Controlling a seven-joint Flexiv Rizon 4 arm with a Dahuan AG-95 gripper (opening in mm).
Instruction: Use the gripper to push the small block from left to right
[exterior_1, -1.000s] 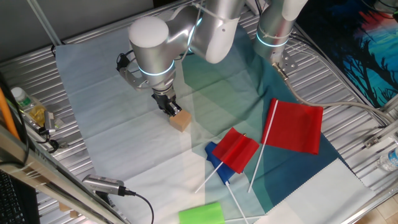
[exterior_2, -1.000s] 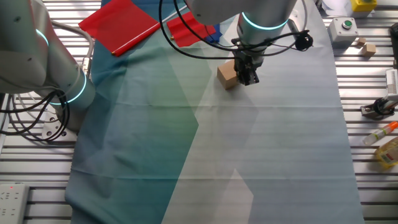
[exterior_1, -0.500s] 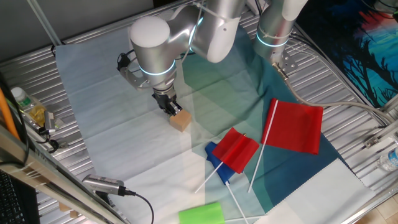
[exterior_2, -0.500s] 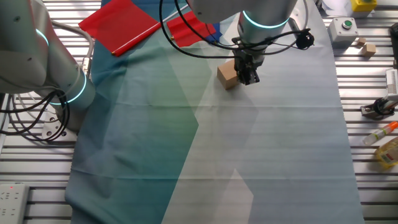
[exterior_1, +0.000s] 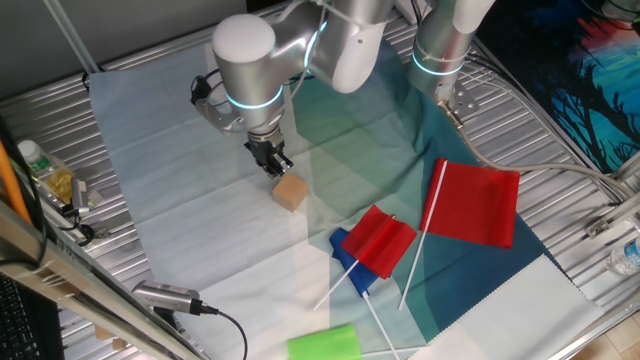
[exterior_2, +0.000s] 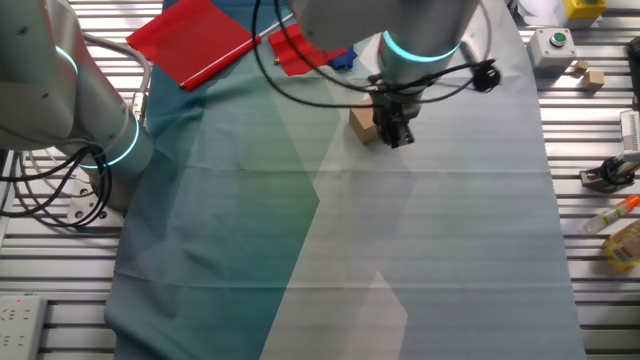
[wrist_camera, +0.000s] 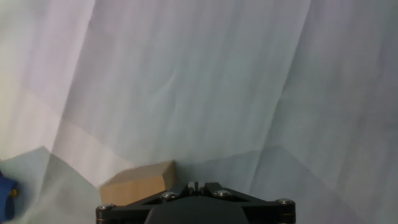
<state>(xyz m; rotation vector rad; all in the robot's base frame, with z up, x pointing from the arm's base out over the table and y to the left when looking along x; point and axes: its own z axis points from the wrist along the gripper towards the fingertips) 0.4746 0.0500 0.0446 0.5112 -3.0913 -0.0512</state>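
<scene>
The small block (exterior_1: 291, 192) is a light-brown wooden cube on the pale cloth. It also shows in the other fixed view (exterior_2: 362, 124) and at the lower left of the hand view (wrist_camera: 140, 182). My gripper (exterior_1: 272, 161) hangs under the arm with the cyan ring, just up and left of the block, with a small gap to it. In the other fixed view the gripper (exterior_2: 398, 133) is right beside the block. In the hand view the gripper (wrist_camera: 194, 186) has its black fingers pressed together with nothing between them.
Two red flags (exterior_1: 478, 205) (exterior_1: 380, 241) on white sticks lie right of the block, with a blue piece (exterior_1: 346, 262) under the smaller one. A green flag (exterior_1: 323, 343) lies at the front edge. A second silver arm (exterior_1: 445, 40) stands at the back.
My gripper has drawn back from the block's side, staying level; a small gap now shows. The block has stayed where it was.
</scene>
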